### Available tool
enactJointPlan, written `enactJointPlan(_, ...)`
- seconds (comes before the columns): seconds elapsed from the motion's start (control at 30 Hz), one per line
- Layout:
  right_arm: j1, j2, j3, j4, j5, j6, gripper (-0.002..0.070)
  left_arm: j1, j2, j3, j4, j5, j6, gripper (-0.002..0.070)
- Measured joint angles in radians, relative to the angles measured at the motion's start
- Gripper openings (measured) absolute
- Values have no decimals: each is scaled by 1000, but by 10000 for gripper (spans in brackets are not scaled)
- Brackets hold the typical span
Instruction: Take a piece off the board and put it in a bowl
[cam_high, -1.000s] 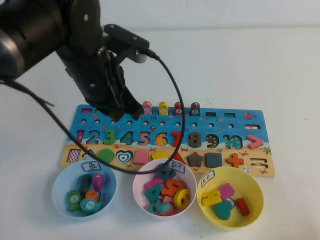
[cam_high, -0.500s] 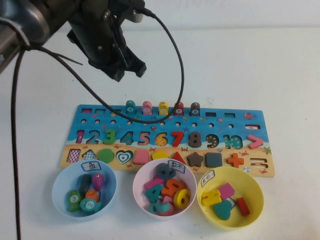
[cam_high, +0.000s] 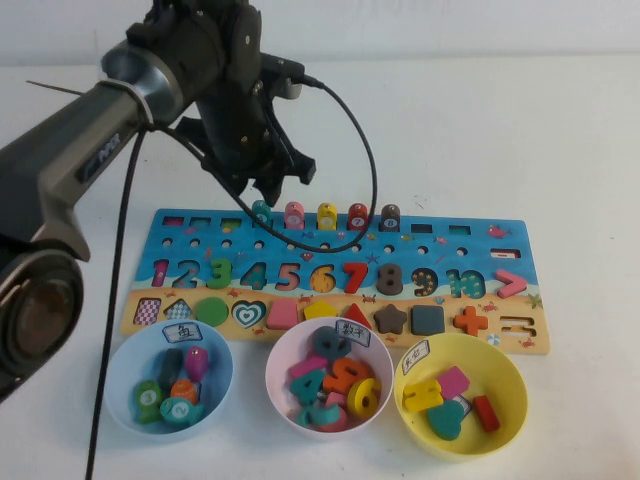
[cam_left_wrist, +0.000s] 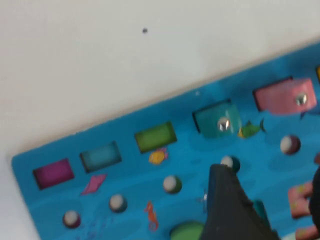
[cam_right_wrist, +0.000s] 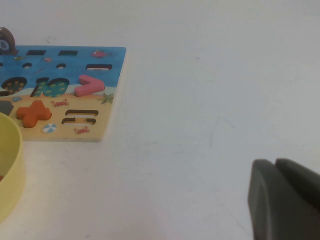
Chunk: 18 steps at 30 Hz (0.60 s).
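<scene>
Left gripper (cam_high: 265, 190) hung just above the teal piece (cam_high: 261, 213) at the board's (cam_high: 500, 232) far edge — nothing held.

Its fingers were parted and empty, one dark finger (cam_left_wrist: 227, 200) showing over the board (cam_left_wrist: 120, 165) in the left wrist view; the piece (cam_left_wrist: 218, 121) still sat in its slot. A good grasp would, I judged, come straight down, straddle only the teal peg, close firmly, then lift vertically before swinging toward the light blue bowl (cam_high: 120, 365) at the near left. The pink peg (cam_high: 294, 214) stood just beside it — the likeliest thing to be knocked — and the arm's cable (cam_high: 360, 160) looped over the board just in front of the yellow peg (cam_high: 327, 215). The right gripper (cam_right_wrist: 285, 200) rested off the board's right end, fingers together, idle.
</scene>
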Motion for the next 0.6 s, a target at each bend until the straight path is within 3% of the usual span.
enactJointPlan(0.6, 0, 0, 0, 0, 0, 0, -17, 33, 131, -97, 13, -2, -51, 316)
